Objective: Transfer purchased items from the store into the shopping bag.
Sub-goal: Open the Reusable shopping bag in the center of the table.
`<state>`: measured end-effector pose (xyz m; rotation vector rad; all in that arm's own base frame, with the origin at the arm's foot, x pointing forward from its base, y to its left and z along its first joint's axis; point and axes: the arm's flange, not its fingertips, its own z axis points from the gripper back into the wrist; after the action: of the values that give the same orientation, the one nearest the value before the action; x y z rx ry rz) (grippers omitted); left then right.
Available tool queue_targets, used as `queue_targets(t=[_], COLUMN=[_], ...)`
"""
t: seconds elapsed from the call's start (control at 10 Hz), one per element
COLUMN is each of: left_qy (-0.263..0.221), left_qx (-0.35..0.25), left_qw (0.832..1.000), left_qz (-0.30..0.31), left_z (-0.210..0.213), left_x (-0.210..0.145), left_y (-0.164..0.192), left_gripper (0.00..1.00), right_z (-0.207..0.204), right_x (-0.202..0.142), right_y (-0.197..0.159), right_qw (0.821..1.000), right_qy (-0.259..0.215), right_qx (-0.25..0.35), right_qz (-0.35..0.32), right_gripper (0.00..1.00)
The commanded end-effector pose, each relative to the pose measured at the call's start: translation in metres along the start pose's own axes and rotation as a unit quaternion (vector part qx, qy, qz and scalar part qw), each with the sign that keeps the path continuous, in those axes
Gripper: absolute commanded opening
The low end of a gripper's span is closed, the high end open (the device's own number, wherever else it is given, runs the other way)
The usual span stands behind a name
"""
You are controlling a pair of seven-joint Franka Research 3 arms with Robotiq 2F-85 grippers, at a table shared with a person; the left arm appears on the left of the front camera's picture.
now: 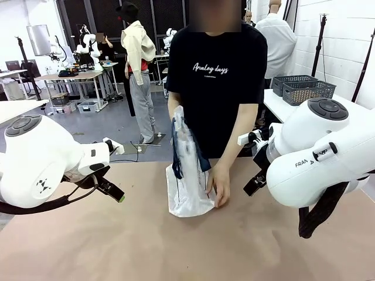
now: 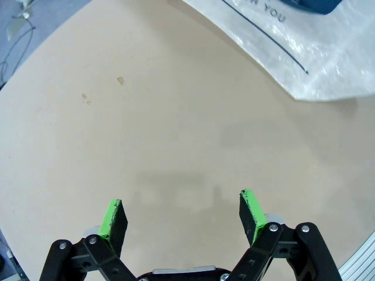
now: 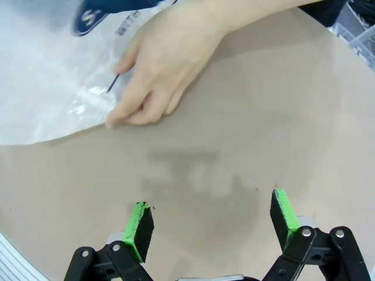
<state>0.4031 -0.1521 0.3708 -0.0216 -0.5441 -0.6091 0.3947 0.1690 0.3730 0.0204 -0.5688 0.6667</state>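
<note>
Shopping bag (image 1: 186,175): translucent white plastic with navy handles. It stands on the far middle of the tan table (image 1: 117,246) with its long axis upright and its base spread on the surface

Person's hand (image 1: 220,184): lies flat on the bag's lower corner, on the side toward the right arm. The handles hang down along the bag's sides from its top

Left gripper (image 1: 114,190): jaws wide apart and empty, low over bare table. In its wrist view the gripper (image 2: 180,202) has the bag (image 2: 304,52) ahead and off to the upper right, well apart

Right gripper (image 1: 255,184): jaws wide apart and empty. In its wrist view the gripper (image 3: 211,202) has the bag (image 3: 53,76) ahead and to the upper left, with the hand (image 3: 158,64) on the bag's near edge

Bearing: the bag sits between the two arms. The right gripper looks slightly nearer, but the hand lies in its path

Grey lattice baskets (image 1: 302,88): on the white side table behind the right arm, well apart from the bag
</note>
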Motion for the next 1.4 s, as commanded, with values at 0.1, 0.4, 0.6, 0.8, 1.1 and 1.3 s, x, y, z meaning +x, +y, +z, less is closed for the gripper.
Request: queue_targets(t=[0.1,0.4,0.6,0.8,1.1,1.3], left_qy=[0.015,0.006,0.024,0.031,-0.007,-0.012], left_qx=[-0.024,-0.082,-0.106,-0.113,-0.119,-0.119], left_qw=[1.000,0.996,0.994,0.993,0.990,0.989], left_qz=[0.011,0.021,0.024,0.026,0.072,0.084], left_z=[0.004,0.040,0.064,0.097,0.124,0.139], left_x=[0.003,0.019,0.034,0.060,0.109,0.134], left_y=[-0.002,-0.009,-0.007,-0.004,0.022,0.031], left_gripper=[1.00,1.00,1.00,1.00,1.00,1.00], right_z=[0.005,0.035,0.053,0.080,0.105,0.117], right_x=[-0.001,0.014,0.033,0.068,0.142,0.179], right_y=[0.002,0.012,0.009,0.007,-0.004,-0.012], right_qw=[0.999,0.997,0.997,0.996,0.996,0.996], right_qy=[0.019,0.016,0.020,0.024,0.050,0.053], right_qx=[0.047,0.080,0.077,0.085,0.061,0.066], right_qz=[-0.001,0.009,0.013,0.002,-0.039,-0.030], right_gripper=[1.00,1.00,1.00,1.00,1.00,1.00])
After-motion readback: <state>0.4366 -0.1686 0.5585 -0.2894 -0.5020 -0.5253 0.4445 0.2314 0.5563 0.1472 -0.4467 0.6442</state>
